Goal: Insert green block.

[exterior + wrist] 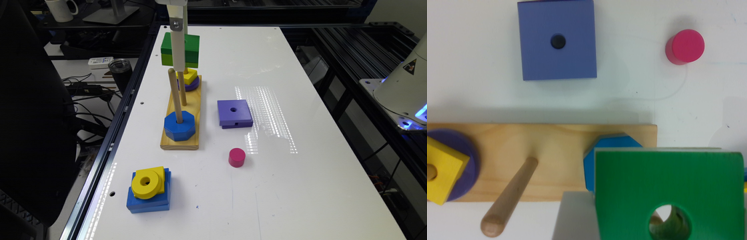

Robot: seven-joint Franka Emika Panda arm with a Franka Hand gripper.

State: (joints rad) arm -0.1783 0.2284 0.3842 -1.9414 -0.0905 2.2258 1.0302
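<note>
Nearest lay a yellow ring (145,182) on a blue square block (148,203). Beyond stood a pink cylinder (237,157), then the purple square (234,112) beside the wooden peg base (180,141), its blue octagon (179,125) on the near peg. The gripper (177,50) gripped the green block (191,50), held aloft above the pegs (173,95).

Purple square (234,112), pink cylinder (237,157), mug (61,9), black tumbler (120,70) around table.
</note>
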